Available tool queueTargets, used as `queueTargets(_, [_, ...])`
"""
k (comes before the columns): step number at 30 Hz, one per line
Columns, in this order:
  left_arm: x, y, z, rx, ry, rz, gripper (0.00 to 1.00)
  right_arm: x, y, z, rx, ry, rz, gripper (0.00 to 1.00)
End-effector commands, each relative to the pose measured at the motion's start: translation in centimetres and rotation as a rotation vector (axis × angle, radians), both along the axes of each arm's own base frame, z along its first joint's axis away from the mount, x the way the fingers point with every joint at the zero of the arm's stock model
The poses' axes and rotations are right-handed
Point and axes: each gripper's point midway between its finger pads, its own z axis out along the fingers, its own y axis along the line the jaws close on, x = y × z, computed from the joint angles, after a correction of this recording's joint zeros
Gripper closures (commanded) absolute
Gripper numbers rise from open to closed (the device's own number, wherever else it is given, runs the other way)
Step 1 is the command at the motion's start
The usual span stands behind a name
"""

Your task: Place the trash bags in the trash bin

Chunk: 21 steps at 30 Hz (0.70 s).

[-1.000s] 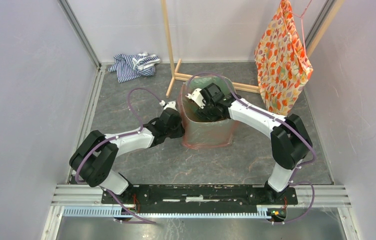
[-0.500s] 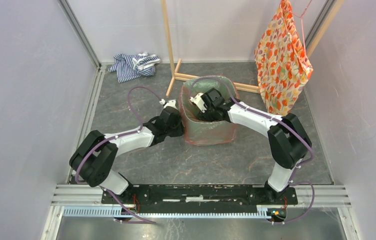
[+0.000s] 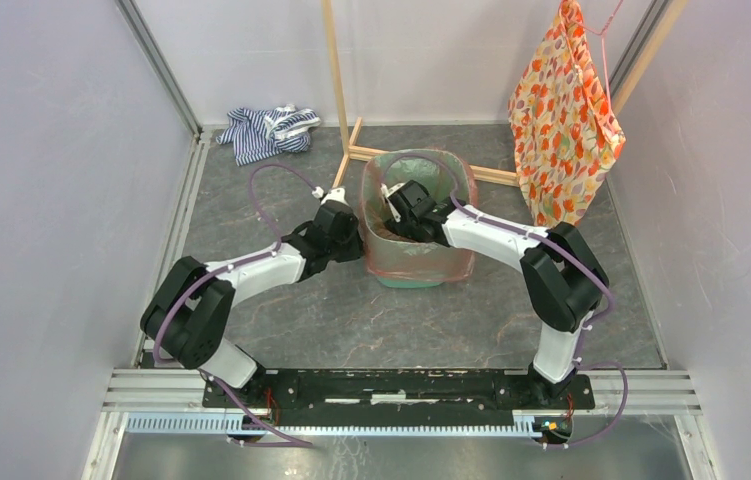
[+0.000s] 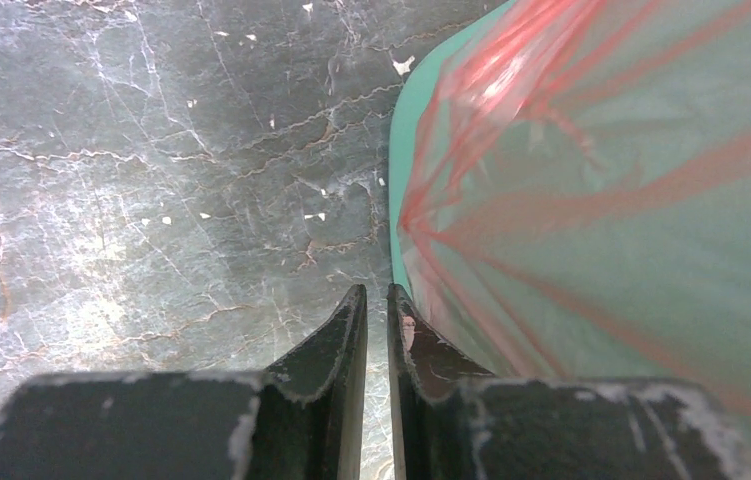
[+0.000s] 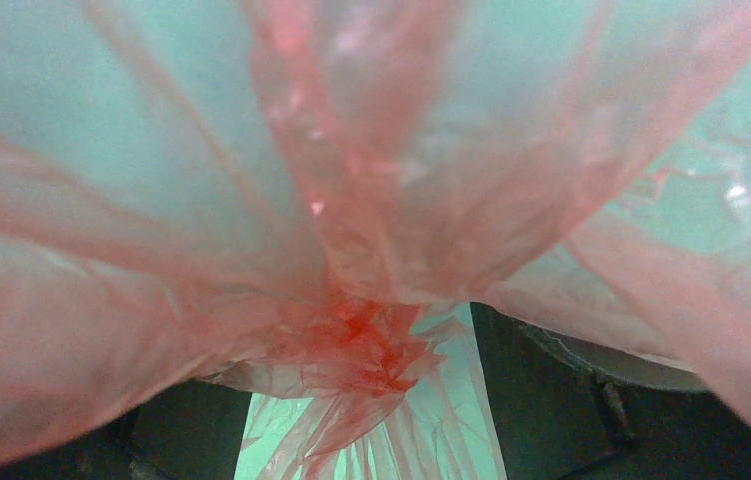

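Note:
The mint-green trash bin (image 3: 448, 166) stands upright mid-floor with the translucent red trash bag (image 3: 451, 256) draped over its rim and down its outer walls. My right gripper (image 3: 398, 205) reaches down inside the bin. In the right wrist view its fingers (image 5: 591, 400) stand wide apart, with a bunched knot of the bag (image 5: 356, 335) in front of them and the green bin floor (image 5: 271, 440) below. My left gripper (image 3: 347, 238) is beside the bin's left wall. Its fingers (image 4: 346, 335) are almost together with only floor showing between them, next to the bag-covered wall (image 4: 601, 200).
An orange floral cloth (image 3: 561, 130) hangs from a wooden rack at the back right. The rack's upright and foot (image 3: 343, 110) stand just behind the bin. A striped cloth (image 3: 269, 130) lies at the back left. Walls close in on both sides.
My right gripper has pushed deeper into the bin and the bag has sunk in with it. The bag's skirt now sits tighter round the bin. My left gripper has shifted slightly farther back.

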Motion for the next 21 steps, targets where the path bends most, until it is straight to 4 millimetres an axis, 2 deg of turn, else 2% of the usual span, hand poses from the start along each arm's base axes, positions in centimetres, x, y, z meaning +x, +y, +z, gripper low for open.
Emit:
queueTargets(1, [1.3,-0.1,1.3,0.004,-0.034,-0.025,0.81,2.2,1.3,1.5,0.092,-0.068,-0.147,0.18])
queueTargets(5, [1.2,0.0,1.2,0.004,-0.027,-0.026,0.81,2.8,1.5,2.3,0.068,-0.081,-0.101,0.18])
queueTargets(14, [1.0,0.1,1.2,0.005,-0.017,-0.031,0.81,2.4,0.8,4.8,0.019,-0.108,0.012,0.16])
queueTargets(21, [0.2,0.7,1.4,0.006,-0.004,-0.025,0.81,2.2,-1.9,3.8,-0.142,-0.085,0.014,0.17])
